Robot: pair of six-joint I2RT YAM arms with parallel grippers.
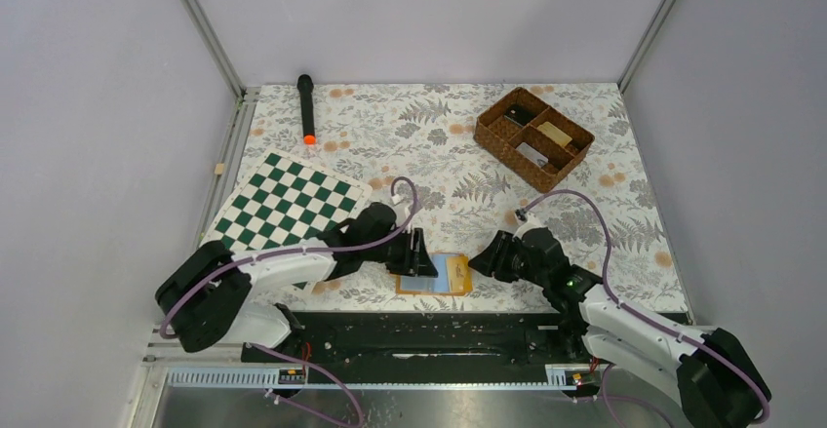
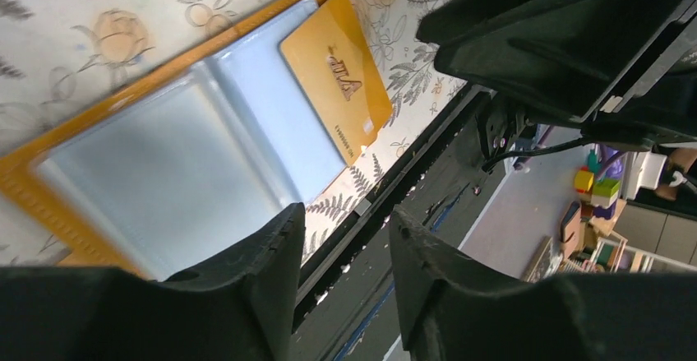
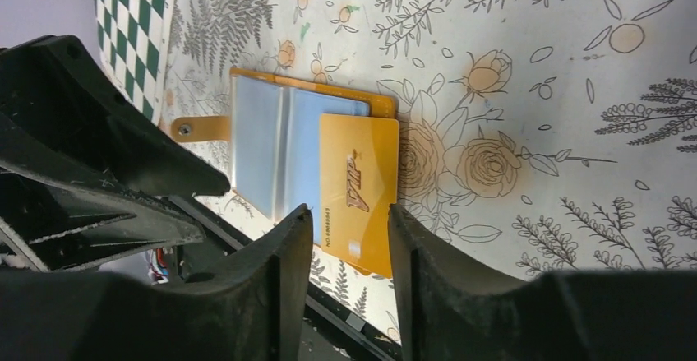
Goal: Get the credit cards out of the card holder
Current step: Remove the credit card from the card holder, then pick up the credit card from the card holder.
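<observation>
**Figure. Open card holder at the middle of the desk's near edge (overhead and 2 wrist views).**

**Writing.** 1 credit card (image 3: 359, 184), golden-orange, carries a stylised brown logo of 3 slanted letters, perhaps "VIA". Beside it runs 1 line of small print that begins "No."; its digits are too small to read with certainty. No other writing is legible.

**Card holder.** The card holder (image 3: 271, 139) lies unfolded and flat on the floral-printed desk (image 1: 439, 145), between the 2 arms. Its rim is orange-tan, and a short strap with a metal snap (image 3: 193, 128) projects from its left side. The 2 inner halves look pale blue and glossy, parted by a central fold. Apart from the golden-orange one on the right half, whether a card lies in either half cannot be told.

**Card position.** The golden-orange card rests on the holder's right half. It does not overhang the holder's near edge.

**Jaws.** The left jaws stand over the holder's left side and the right jaws just right of the card. Each pair is parted by a moderate gap and holds nothing.

**Elsewhere.** A green-and-white chessboard (image 1: 285, 202) lies toward the left edge, and a wicker basket (image 1: 533, 136) sits near the far right corner.
</observation>
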